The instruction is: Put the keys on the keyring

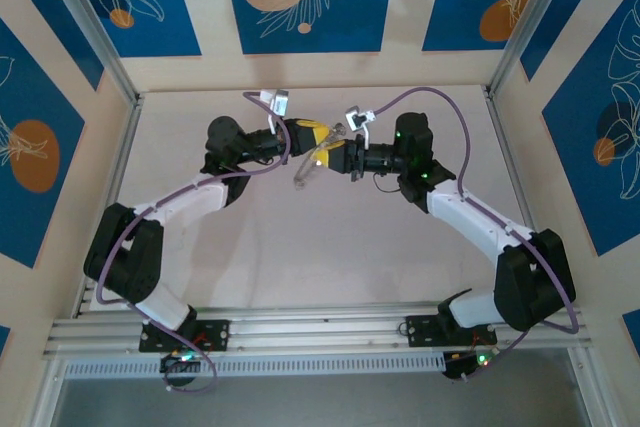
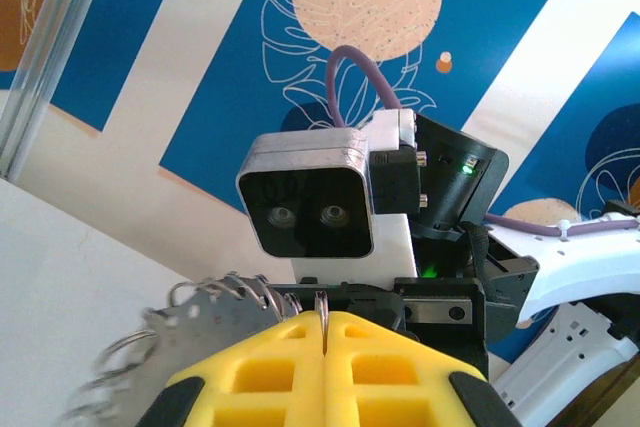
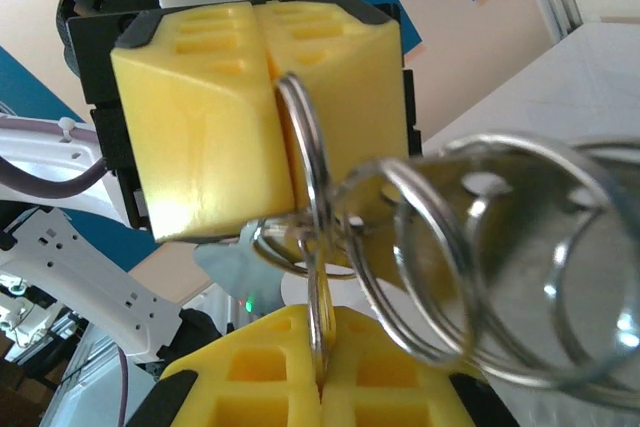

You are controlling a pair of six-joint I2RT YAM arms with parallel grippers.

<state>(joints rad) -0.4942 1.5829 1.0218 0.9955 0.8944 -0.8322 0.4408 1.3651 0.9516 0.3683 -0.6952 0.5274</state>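
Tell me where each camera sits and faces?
Top external: overhead behind the bases, looking down at the pale table; both arms show.
Left wrist: on the left arm, facing the right arm's camera past its own yellow-fingered left gripper.
Right wrist: faces the left gripper past its own right gripper.
Both wrist views share the silver metal keyring.

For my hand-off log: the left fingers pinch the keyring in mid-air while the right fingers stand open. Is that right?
Not quite. The right fingers are shut too: the right wrist view shows the keyring pinched in the seam between them. The left fingers do pinch the keyring in mid-air, as you say.
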